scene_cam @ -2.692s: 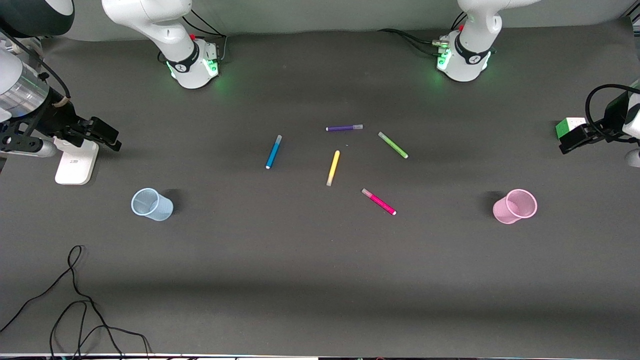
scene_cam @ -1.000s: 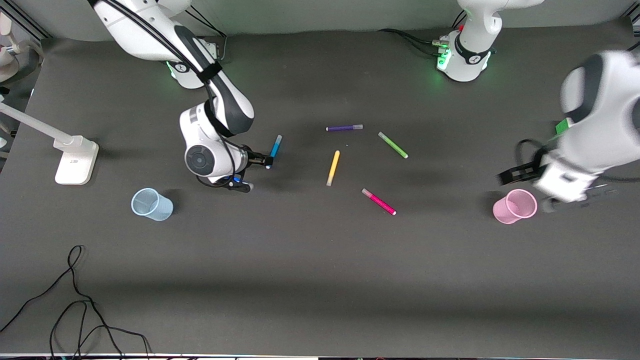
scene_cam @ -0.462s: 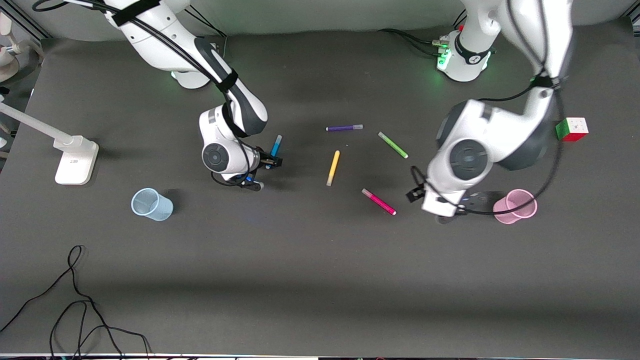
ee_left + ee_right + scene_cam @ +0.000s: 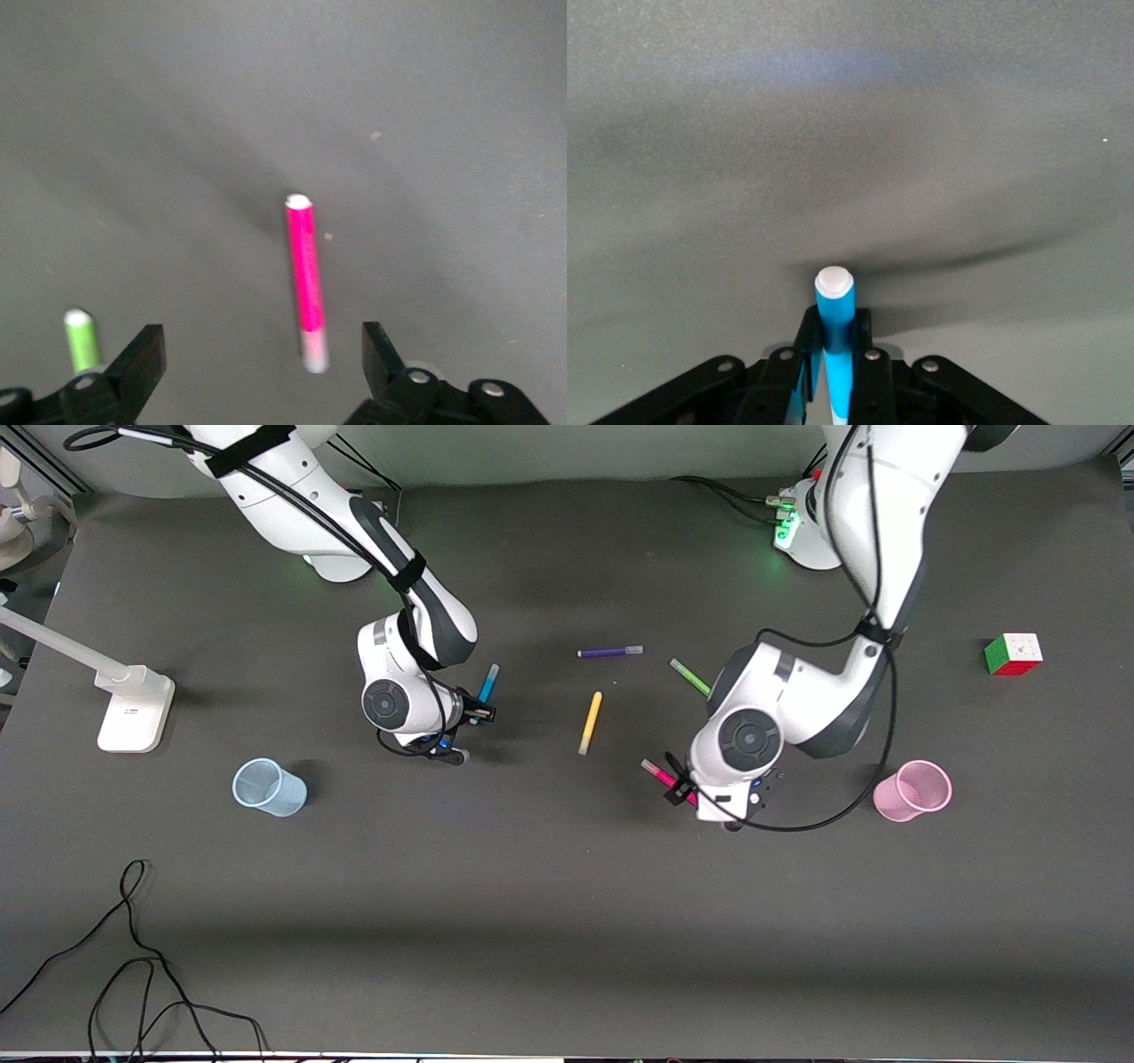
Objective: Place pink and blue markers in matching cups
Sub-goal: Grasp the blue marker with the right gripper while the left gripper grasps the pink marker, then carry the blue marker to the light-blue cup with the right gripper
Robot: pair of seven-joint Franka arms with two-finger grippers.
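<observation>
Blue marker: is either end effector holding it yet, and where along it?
Yes. The right end effector is shut on the blue marker near one end. The left end effector holds nothing.

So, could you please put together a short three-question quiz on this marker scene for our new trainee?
1. True or false: the right gripper has its jaws shut on the blue marker.
2. Which marker lies between the open jaws of the left gripper? A) yellow B) pink C) purple
3. Fill in: the pink cup stands toward the ___ arm's end of the table.

Key: 1. True. 2. B, the pink marker. 3. Left.
</observation>
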